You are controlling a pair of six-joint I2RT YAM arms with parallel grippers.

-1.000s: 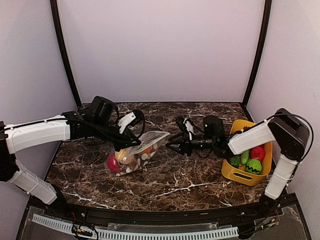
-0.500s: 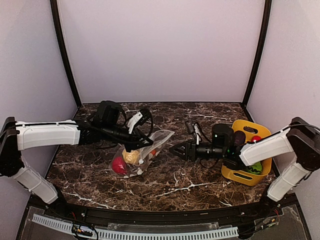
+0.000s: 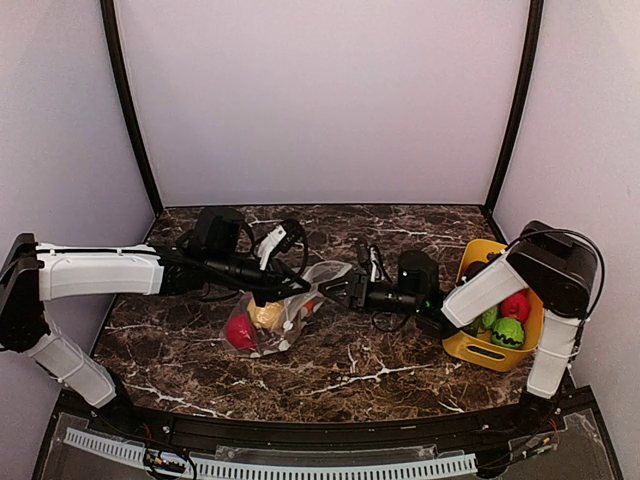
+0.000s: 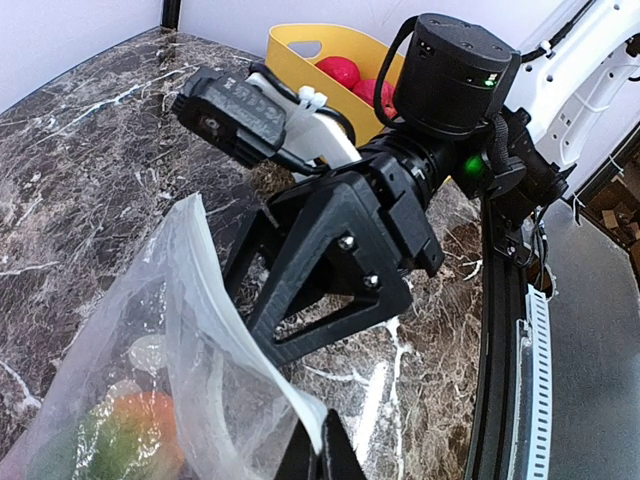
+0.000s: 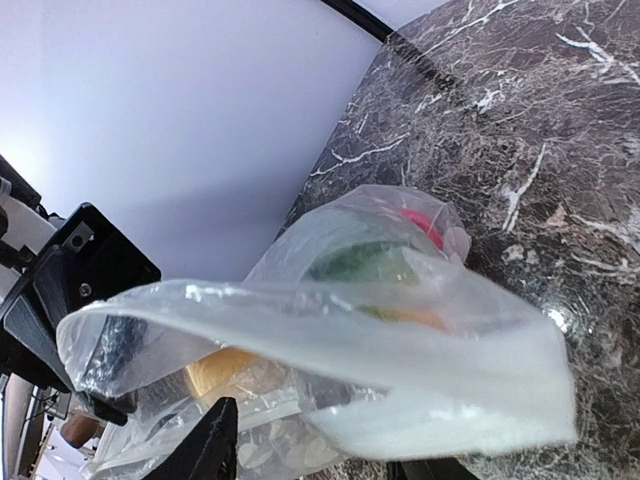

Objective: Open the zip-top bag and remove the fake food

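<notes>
Compared with the earlier top view, the right hand point(image 3: 334, 288) now sits further left, at the mouth of the zip-top bag point(image 3: 290, 320), and its elbow is raised. The bag lies on the table point(image 3: 380, 362) left of centre, its upper edge lifted. The left hand point(image 3: 272, 291) is pressed together on that edge, as the left wrist view shows at the fingertips point(image 4: 322, 456). In the right wrist view the right hand's fingers point(image 5: 214, 446) stand spread, with the bag's near lip point(image 5: 340, 345) across the gap. Glare on the film makes it unclear whether the zip strip is already parted. The fake food point(image 3: 240, 331) rests low inside the bag, a red piece beside a yellow-orange one point(image 3: 264, 315). A yellow bin point(image 3: 468, 350) stands at the right.

Risks:
- **Mouth stays shut.** Closing on both walls at once would keep it sealed when the hands pull apart.
- **Lost pinch.** A hard pull could strip the thin edge out of the left hand.
- **Spilled fruit.** A sudden release could tip the round fruit out to roll across the table.
- **Contact.** The two hands are close enough to touch.
</notes>
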